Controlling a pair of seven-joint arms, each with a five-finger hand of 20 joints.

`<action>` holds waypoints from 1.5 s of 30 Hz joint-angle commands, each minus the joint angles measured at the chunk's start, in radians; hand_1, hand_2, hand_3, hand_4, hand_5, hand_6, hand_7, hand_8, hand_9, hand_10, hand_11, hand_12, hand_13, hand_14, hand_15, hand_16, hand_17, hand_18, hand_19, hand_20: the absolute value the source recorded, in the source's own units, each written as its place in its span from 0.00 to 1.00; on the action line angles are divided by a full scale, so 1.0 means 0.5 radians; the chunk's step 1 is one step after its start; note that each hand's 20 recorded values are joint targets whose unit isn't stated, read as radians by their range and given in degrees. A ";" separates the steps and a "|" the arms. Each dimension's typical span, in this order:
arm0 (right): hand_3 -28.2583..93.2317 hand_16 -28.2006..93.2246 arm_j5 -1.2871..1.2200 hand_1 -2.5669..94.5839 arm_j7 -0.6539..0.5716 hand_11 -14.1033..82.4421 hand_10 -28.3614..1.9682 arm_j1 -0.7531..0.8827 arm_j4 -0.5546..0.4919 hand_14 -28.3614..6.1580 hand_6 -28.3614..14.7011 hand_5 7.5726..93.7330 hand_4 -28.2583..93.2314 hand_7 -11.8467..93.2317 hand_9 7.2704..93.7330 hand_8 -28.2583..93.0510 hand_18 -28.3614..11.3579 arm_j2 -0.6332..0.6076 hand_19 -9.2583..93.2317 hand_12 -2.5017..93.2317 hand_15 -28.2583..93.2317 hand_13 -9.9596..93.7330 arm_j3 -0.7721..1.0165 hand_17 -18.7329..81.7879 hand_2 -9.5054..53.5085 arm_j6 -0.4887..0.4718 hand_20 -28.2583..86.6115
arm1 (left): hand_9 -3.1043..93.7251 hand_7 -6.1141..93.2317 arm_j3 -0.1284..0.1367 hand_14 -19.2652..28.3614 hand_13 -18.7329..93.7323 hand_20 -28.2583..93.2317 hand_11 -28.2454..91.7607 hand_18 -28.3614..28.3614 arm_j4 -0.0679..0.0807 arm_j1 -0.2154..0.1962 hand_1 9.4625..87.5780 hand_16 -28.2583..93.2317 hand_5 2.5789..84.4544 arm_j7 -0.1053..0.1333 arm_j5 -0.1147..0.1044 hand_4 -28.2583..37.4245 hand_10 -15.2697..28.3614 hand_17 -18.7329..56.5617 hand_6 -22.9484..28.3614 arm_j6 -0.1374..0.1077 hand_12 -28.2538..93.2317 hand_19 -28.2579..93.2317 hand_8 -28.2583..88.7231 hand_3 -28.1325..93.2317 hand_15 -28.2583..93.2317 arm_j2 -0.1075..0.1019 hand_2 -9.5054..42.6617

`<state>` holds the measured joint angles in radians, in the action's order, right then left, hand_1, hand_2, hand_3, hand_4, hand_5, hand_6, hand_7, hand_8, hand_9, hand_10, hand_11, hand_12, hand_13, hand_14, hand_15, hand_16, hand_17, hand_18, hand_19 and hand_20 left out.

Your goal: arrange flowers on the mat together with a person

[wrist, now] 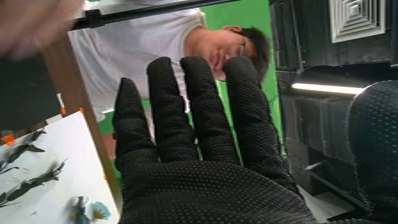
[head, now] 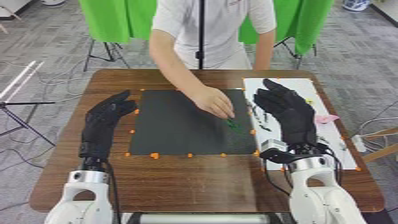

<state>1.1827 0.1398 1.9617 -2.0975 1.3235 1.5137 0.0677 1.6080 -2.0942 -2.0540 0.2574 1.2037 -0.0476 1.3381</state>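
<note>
Two robot hands are held over the work: the right robot hand (head: 289,107) is open, palm bare and fingers nearly straight, with nothing in its hold, above the white sheet (head: 331,142); the left robot hand (head: 107,112) is empty too, its fingers relaxed, by the near side of the black mat (head: 178,132) on its own side. Under and around the right one lie the pieces to choose from: dark leafy stems (wrist: 37,184), a blue flower (wrist: 99,210), a yellow flower (head: 309,101) and, near the sheet's outer edge, a pink flower (head: 326,119). On the mat, the person's hand (head: 213,101) is at a green sprig (head: 232,123), close to the edge facing the sheet. The step in hand looks like taking a flower while the person sets that greenery. To do it well, turn the palm down, bring thumb and fingers either side of one stem and pinch lightly, since the petals would likely crush and the thin stems slip. Lift straight up before crossing, so neighbouring stems are not dragged over the tabletop (head: 204,185). Let the person's hand withdraw first, then lower the flower beside the sprig and open gently, keeping the knuckles off the greenery
</note>
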 commanded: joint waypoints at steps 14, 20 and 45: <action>0.86 0.43 0.021 0.13 0.016 0.21 0.42 0.017 -0.020 0.37 0.65 0.46 0.10 0.22 0.49 0.18 0.29 0.042 0.24 0.21 0.34 0.49 0.012 0.35 0.20 -0.030 0.49 | 0.53 0.22 0.011 0.80 0.49 0.41 0.43 0.79 -0.004 -0.019 0.24 0.26 0.56 -0.003 0.012 0.14 0.67 0.26 0.55 0.001 0.36 0.39 0.19 0.76 0.46 0.023 0.14; 0.86 0.43 0.023 0.13 0.006 0.21 0.42 0.017 -0.020 0.37 0.64 0.46 0.10 0.21 0.49 0.18 0.29 0.054 0.24 0.21 0.34 0.49 0.017 0.35 0.20 -0.033 0.49 | 0.53 0.22 0.007 0.80 0.50 0.41 0.43 0.79 -0.004 -0.025 0.24 0.26 0.56 -0.016 0.005 0.14 0.67 0.26 0.55 -0.005 0.36 0.39 0.19 0.76 0.46 0.024 0.14; 0.86 0.43 0.016 0.13 0.013 0.22 0.42 0.010 -0.014 0.37 0.64 0.47 0.10 0.21 0.50 0.18 0.29 0.035 0.25 0.21 0.34 0.50 0.015 0.36 0.20 -0.044 0.50 | 0.53 0.21 0.005 0.80 0.50 0.41 0.43 0.79 0.008 -0.017 0.24 0.25 0.56 -0.022 0.012 0.14 0.67 0.27 0.55 0.016 0.36 0.39 0.19 0.76 0.46 0.032 0.15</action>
<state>1.1870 0.1406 1.9595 -2.0966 1.3414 1.5226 0.0460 1.6108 -2.0947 -2.0559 0.2555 1.2054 -0.0466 1.3466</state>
